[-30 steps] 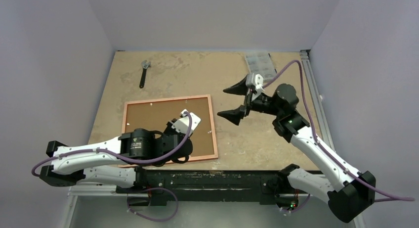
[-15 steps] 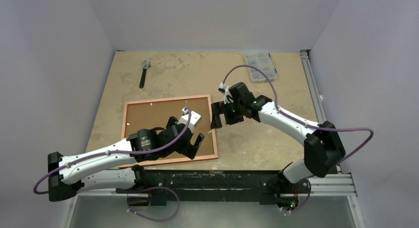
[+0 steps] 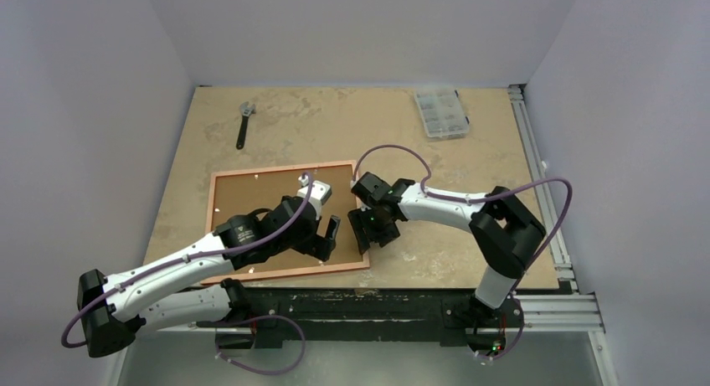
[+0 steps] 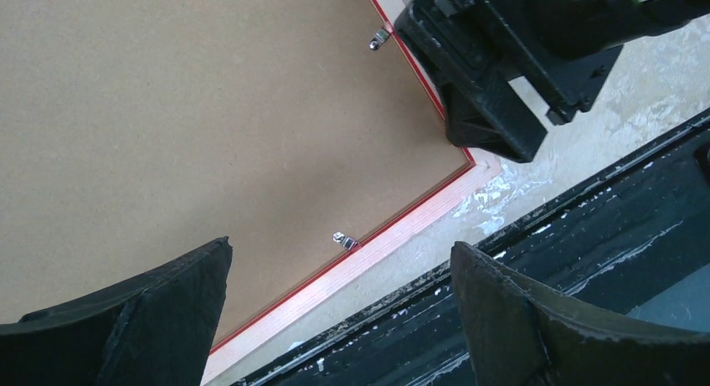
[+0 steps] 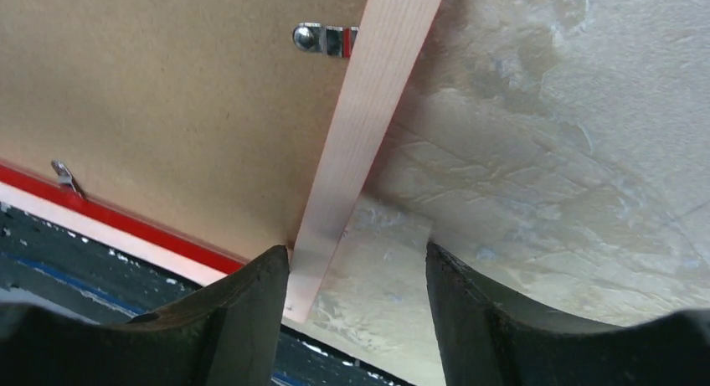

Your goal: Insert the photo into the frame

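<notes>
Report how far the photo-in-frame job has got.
Done: the frame lies back-up with the backing board seated in it; no photo shows, so whether it is underneath cannot be told. In hand: the left tool, open and empty, hovers while the right tool closes on the frame's right edge at its near right corner. Left: probably checking the clips.
</notes>
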### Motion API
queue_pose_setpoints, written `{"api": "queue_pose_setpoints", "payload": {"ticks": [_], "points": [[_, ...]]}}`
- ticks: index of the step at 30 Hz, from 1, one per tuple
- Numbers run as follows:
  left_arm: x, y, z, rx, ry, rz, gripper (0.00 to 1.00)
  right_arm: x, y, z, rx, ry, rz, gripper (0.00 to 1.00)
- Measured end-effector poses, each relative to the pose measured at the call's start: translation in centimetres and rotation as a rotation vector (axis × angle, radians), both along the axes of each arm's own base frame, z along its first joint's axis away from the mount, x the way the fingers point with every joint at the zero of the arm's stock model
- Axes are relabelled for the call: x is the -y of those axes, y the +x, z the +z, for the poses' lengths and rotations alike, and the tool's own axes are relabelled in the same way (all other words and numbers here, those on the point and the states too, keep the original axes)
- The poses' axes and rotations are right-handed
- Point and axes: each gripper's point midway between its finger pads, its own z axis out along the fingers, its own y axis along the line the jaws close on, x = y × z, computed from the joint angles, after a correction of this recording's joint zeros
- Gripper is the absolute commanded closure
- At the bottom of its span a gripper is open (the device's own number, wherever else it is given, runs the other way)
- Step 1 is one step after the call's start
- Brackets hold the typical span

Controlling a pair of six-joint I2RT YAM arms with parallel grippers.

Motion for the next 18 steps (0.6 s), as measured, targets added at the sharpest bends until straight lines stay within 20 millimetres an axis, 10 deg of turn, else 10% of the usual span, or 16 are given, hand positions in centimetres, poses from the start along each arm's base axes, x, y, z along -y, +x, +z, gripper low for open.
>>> {"api": "queue_pose_setpoints", "payload": {"ticks": [7,18], "points": [[0.1,-0.1,0.0,-0.009,-0.006,-0.005,0.01,-1.6,0.8,-0.5,0.029,-0.007,-0.018,0.49],[-0.4,-0.3,0.6,0.04,-0.009,-0.06,0.02,-2.4,1.7,-0.3,0.069,-0.009,-0.056,1.0]]}}
